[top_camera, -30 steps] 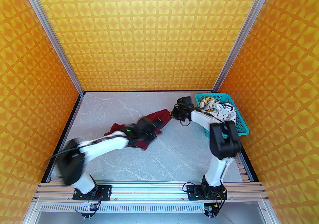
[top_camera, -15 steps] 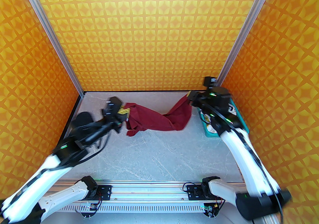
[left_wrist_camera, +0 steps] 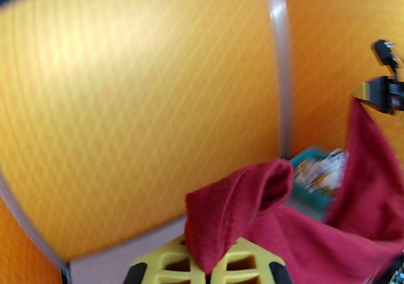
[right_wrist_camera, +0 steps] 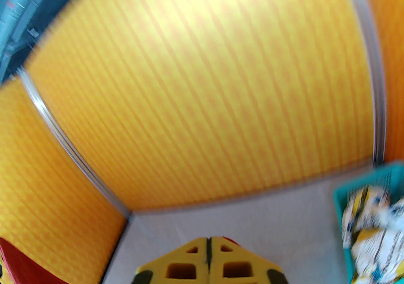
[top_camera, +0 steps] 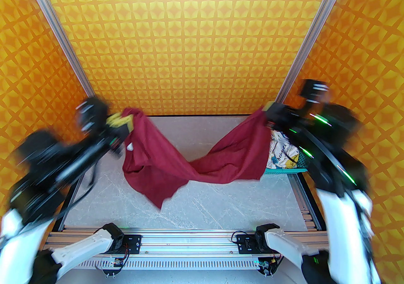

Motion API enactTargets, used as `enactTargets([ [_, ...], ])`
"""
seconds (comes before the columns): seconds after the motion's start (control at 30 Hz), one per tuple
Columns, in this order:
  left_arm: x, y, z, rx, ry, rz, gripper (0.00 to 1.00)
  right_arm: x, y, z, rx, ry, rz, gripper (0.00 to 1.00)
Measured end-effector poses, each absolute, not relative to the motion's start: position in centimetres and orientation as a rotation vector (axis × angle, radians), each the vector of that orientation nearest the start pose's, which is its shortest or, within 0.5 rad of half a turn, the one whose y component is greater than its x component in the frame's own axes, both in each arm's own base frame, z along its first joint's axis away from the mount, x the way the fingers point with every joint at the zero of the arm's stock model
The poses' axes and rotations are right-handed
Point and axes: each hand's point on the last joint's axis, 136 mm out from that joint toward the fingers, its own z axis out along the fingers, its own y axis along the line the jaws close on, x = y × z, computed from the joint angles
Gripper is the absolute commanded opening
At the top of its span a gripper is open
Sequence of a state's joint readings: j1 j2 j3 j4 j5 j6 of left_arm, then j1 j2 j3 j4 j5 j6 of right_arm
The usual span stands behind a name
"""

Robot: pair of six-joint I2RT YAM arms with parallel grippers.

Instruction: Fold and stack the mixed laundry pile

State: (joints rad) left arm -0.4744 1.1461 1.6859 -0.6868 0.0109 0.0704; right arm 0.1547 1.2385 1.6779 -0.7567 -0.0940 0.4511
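Observation:
The dark red T-shirt (top_camera: 176,156) hangs stretched in the air between both arms, sagging and twisted in the middle above the table. My left gripper (top_camera: 121,121) is shut on its left end, high at the back left; a red fold (left_wrist_camera: 233,207) bulges over my yellow fingertips (left_wrist_camera: 176,263). My right gripper (top_camera: 268,111) is shut on the shirt's right end, high at the back right, and its yellow fingers (right_wrist_camera: 189,260) meet with a sliver of red behind them. The white printed garment (top_camera: 281,151) lies crumpled in the basket (right_wrist_camera: 363,188).
The teal plastic basket (top_camera: 284,171) stands at the table's back right corner, partly behind the hanging shirt. Orange patterned walls close in the back and both sides. The grey marble table (top_camera: 221,203) lies bare under the shirt.
Both arms have swung up and outward, lifting the red T-shirt off the table and stretching it wide between them. Both arms are blurred by motion.

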Motion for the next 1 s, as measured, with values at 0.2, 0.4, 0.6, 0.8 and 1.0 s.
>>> enactTargets([
  [0.2, 44.2, -14.8, 26.5, 0.313, 2.248, -0.386, 0.44, 45.0, 7.9, 18.2, 0.396, 2.508, 0.428, 0.5],
  [0.4, 45.6, -12.5, 12.4, 0.151, 2.546, -0.459, 0.62, 43.9, 6.7, 7.4, 0.513, 2.749, 0.4, 0.61],
  [0.6, 41.0, -12.9, 14.4, 0.157, 2.484, -0.515, 0.65, 39.0, 6.3, 9.7, 0.489, 2.697, 0.405, 0.61],
  [0.8, 33.7, -12.8, 14.1, 0.132, 2.474, -0.549, 0.68, 30.4, 6.3, 8.3, 0.458, 2.736, 0.351, 0.6],
  [1.0, 29.2, -11.0, 8.9, -0.03, 2.612, -0.514, 0.73, 23.4, 6.2, 3.7, 0.494, 2.883, 0.281, 0.57],
])
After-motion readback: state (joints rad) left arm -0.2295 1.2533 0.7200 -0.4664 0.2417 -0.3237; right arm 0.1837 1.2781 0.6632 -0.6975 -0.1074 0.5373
